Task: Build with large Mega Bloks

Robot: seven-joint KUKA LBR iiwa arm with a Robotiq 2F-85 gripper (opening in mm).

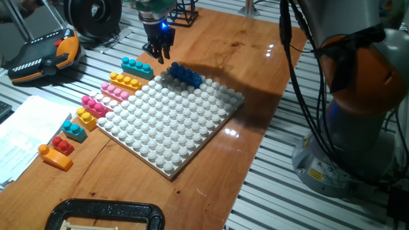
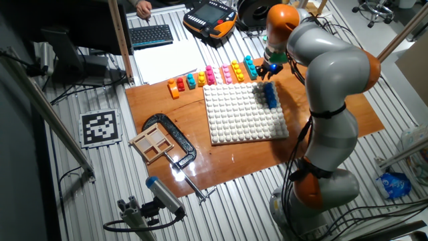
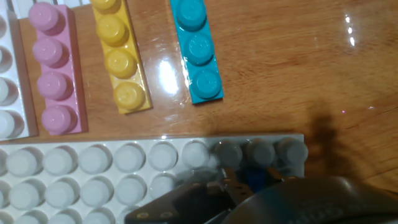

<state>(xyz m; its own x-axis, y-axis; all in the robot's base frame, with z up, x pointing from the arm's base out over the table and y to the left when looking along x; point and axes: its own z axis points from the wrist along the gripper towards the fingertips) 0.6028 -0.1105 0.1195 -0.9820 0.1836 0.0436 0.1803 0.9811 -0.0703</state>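
Note:
My gripper [image 1: 159, 52] hangs open and empty above the wooden table, just behind the far corner of the white baseplate [image 1: 167, 124]. A dark blue brick [image 1: 185, 75] sits on that corner, to the right of the fingers and apart from them. Beside the baseplate's left edge lies a row of loose bricks: teal [image 1: 137, 67], yellow [image 1: 124, 81], pink [image 1: 115, 91], magenta [image 1: 94, 105], then small yellow, teal, red [image 1: 62, 145] and orange [image 1: 54, 158] ones. The hand view looks down on the teal brick [image 3: 198, 50], yellow brick [image 3: 121, 59] and pink brick [image 3: 53, 68], with dark fingers [image 3: 186, 202] at the bottom over the baseplate [image 3: 93, 165].
A black clamp [image 1: 102, 214] lies flat on the table near its edge. Papers [image 1: 25, 128] and an orange-black teach pendant [image 1: 45, 54] lie to the left. A small wooden frame [image 2: 154, 142] rests on the board's corner. The robot base [image 1: 345, 153] stands to the right.

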